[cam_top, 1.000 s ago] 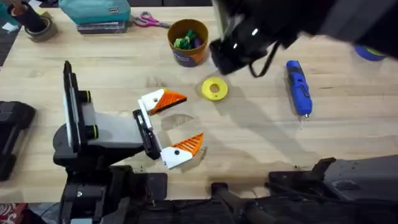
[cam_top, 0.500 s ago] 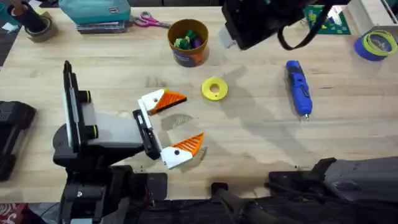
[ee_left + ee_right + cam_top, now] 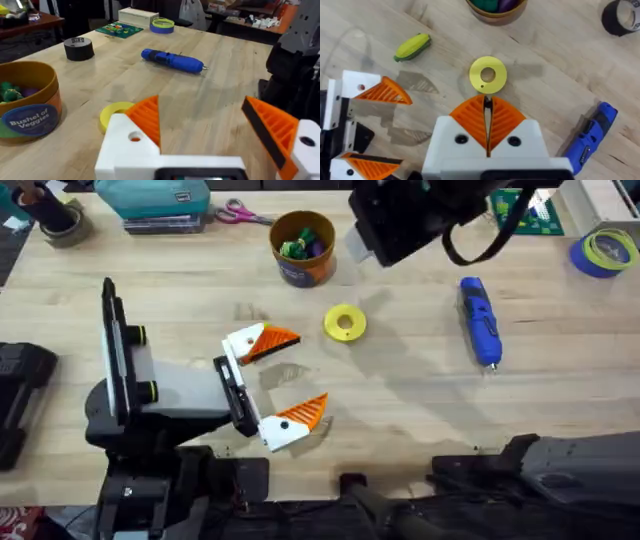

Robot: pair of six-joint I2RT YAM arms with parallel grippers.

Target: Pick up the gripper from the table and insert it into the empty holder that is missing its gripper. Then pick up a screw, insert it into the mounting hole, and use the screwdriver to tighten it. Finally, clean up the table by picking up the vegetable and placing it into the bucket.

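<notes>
My left gripper (image 3: 308, 372) lies low over the table (image 3: 420, 390), open, with an orange tip on each white mount and nothing between them. In its wrist view the left gripper (image 3: 205, 125) faces the blue screwdriver (image 3: 172, 60), which lies flat at the right (image 3: 478, 320). My right arm (image 3: 420, 220) hangs high at the back. The right gripper (image 3: 487, 117) is shut, orange tips pressed together, above a yellow disc (image 3: 487, 75). The yellow vegetable (image 3: 412, 46) with its green end lies on the wood beside the disc. The bucket (image 3: 302, 248) stands at the back with green and purple toys inside. The loose gripper and the screw are out of view.
The yellow disc (image 3: 345, 322) sits between the bucket and the left gripper. Scissors (image 3: 240, 215) and a teal case (image 3: 155, 200) lie at the back left. A blue tape roll (image 3: 605, 252) and a green board (image 3: 525, 210) are at the back right, with a black tape roll (image 3: 79, 48) nearby.
The right arm has drawn back from over the right half of the table toward the far edge, uncovering the tape roll and green board. The left arm has not moved.
</notes>
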